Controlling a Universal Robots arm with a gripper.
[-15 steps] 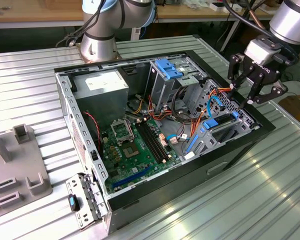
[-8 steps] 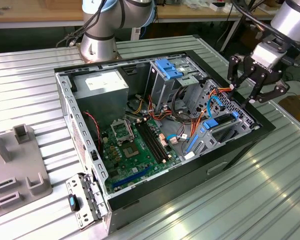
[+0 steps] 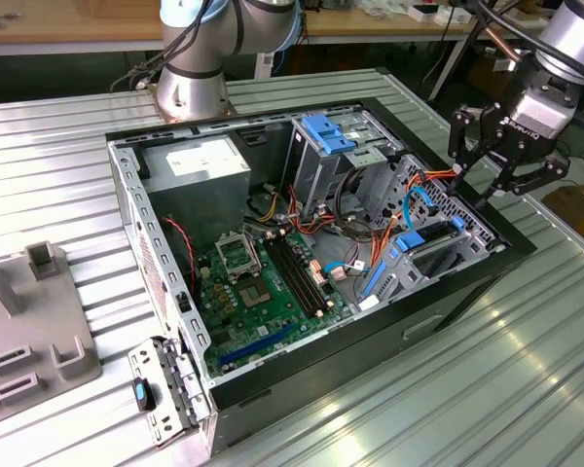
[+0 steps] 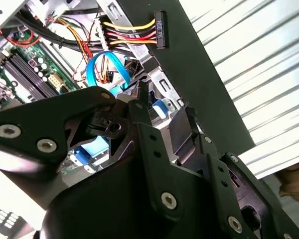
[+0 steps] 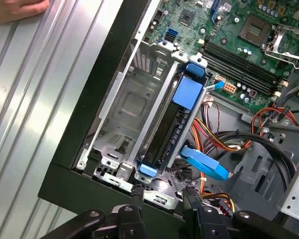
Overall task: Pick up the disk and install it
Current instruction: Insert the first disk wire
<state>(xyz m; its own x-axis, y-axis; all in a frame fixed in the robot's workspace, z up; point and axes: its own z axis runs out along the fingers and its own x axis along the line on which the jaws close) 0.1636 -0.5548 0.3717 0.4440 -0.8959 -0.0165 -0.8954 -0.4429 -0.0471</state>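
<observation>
Closest to the wrist cameras is the black gripper (image 5: 163, 195), its two fingers (image 5: 136, 193) set moderately apart with nothing between them. Just ahead of the fingertips, in the first wrist view, the disk (image 5: 172, 128) stands on its long edge inside a metal drive bay (image 5: 128, 105) at a corner of the open computer case (image 5: 94, 104), parallel to the case's black outer wall. Bright blue carrier plastic shows at both ends of the disk, and the gripper is not touching it. A flat blue data cable (image 5: 204, 165) lies just beside the disk, over a tangle of orange, red and black wires, with the green motherboard (image 5: 239, 45) beyond. In the second wrist view, a blue cable loop (image 4: 109, 54) and a black connector (image 4: 160, 30) on yellow, red and black wires show past the gripper's linkages. In the exterior view the case lies on a ribbed metal table (image 3: 506, 389). The gripper (image 3: 489, 183) hangs above the case's edge on the exterior view's right, beside the bay where the disk (image 3: 431, 249) sits. A blue-topped drive cage (image 3: 327, 136) stands near the far wall, and the arm's base (image 3: 190, 88) sits behind the case.
</observation>
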